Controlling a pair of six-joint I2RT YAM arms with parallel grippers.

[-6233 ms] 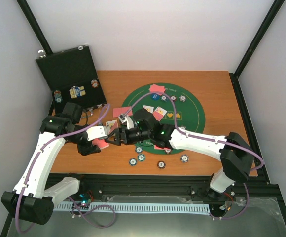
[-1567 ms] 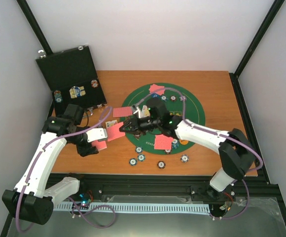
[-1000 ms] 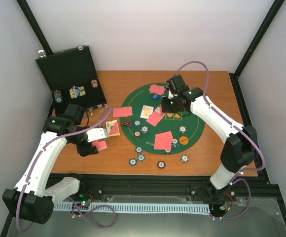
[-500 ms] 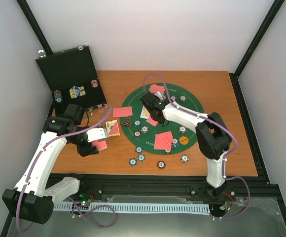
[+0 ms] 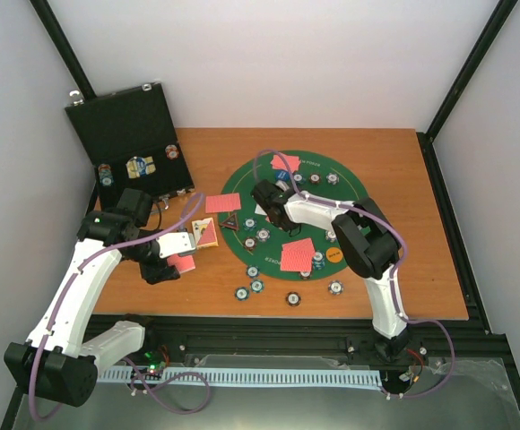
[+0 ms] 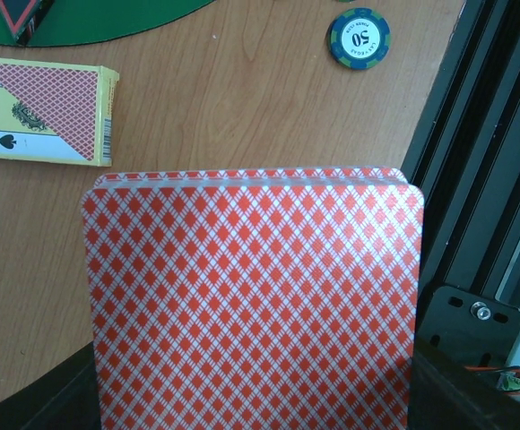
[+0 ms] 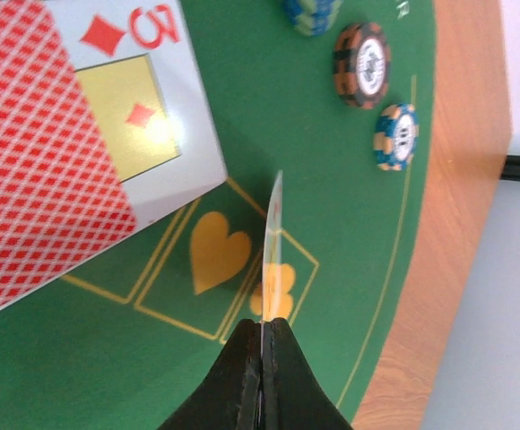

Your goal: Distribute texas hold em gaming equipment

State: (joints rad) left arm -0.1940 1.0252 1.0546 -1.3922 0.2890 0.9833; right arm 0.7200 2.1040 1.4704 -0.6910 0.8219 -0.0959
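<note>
My left gripper (image 5: 176, 257) hovers over the wood left of the green mat (image 5: 354, 193), shut on a deck of red-backed cards (image 6: 251, 296) that hides its fingers. A card box (image 6: 40, 112) lies just beyond the deck, with a blue chip (image 6: 359, 38) to its right. My right gripper (image 7: 262, 324) is shut on a single card (image 7: 273, 224) held edge-on, low over the mat's heart and club marks. In the top view this right gripper (image 5: 262, 192) is over the mat's left centre. A face-up diamond card (image 7: 148, 116) and a red-backed card (image 7: 36, 170) lie beside it.
The open black case (image 5: 134, 143) stands at the back left. Red-backed cards (image 5: 298, 253) and chips lie on the mat, and more chips (image 5: 256, 286) sit on the wood near the front edge. A triangle marker (image 5: 230, 221) and an orange button (image 5: 334, 254) rest on the mat.
The right arm has swung right across the mat and folded back on itself, still gripping its card. The left arm and its deck have not moved.
</note>
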